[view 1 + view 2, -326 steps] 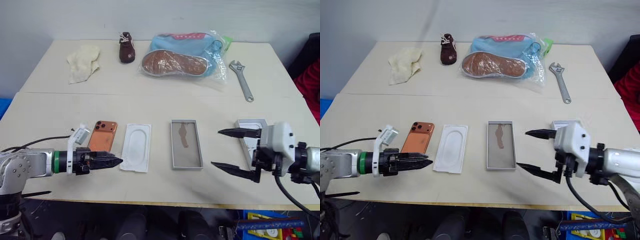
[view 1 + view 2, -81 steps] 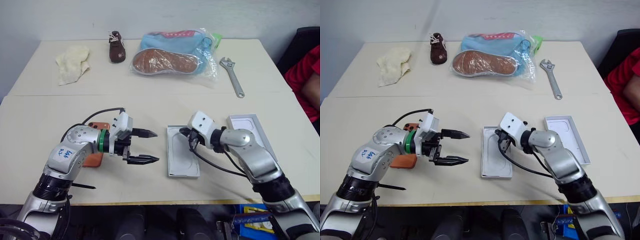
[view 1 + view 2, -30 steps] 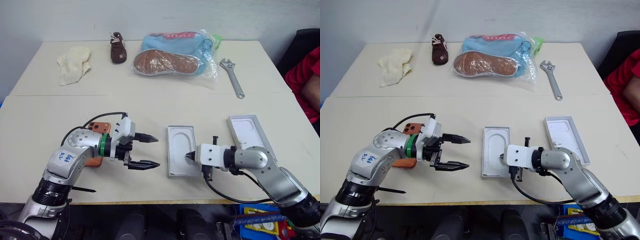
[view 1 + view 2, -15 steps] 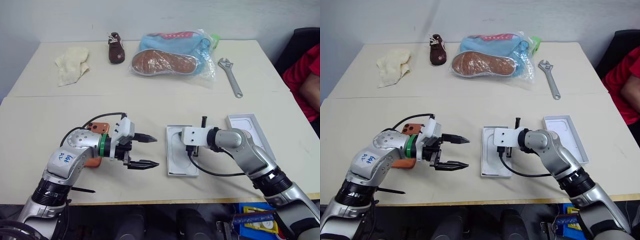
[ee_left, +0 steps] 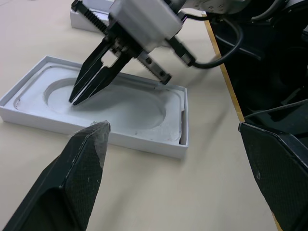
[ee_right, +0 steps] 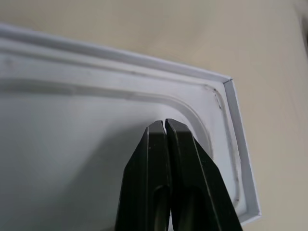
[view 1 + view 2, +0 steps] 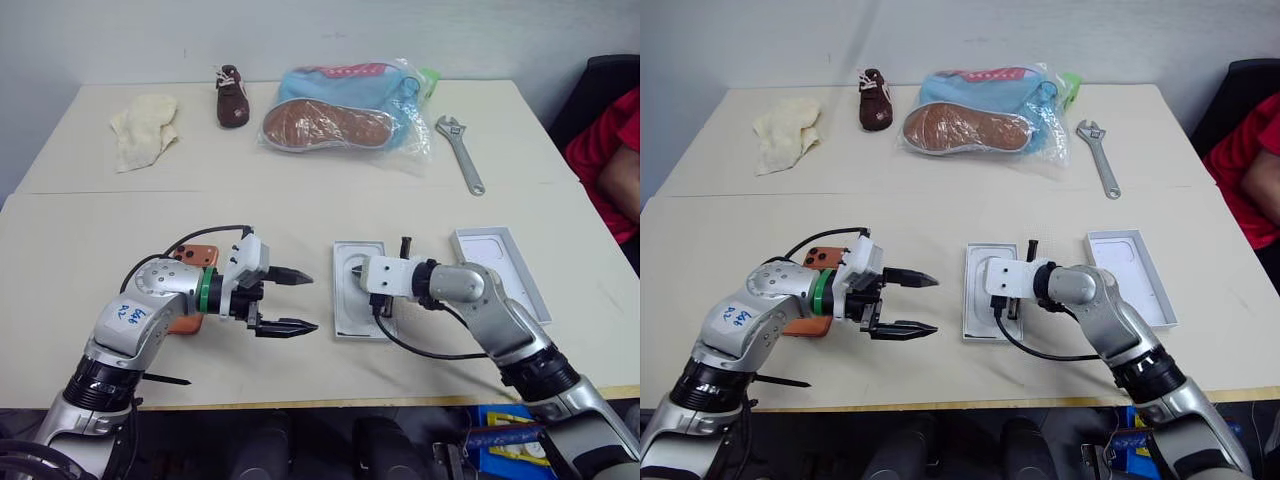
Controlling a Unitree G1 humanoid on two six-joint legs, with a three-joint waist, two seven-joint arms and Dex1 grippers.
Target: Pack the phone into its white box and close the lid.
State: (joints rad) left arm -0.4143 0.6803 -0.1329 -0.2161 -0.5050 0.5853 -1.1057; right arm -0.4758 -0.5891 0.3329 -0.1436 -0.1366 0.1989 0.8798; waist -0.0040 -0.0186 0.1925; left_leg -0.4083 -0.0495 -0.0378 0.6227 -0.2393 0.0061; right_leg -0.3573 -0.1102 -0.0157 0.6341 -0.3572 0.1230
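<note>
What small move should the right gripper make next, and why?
Probably a lift away from the box. The right gripper, shut, points down into the oval recess of the moulded insert already lying in the white box, while the phone lies beside the open left gripper.

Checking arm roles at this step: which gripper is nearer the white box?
Right. The right gripper, shut, has its tips over the moulded insert lying in the white box. The left gripper, open, hovers beside the box, apart from it.
</note>
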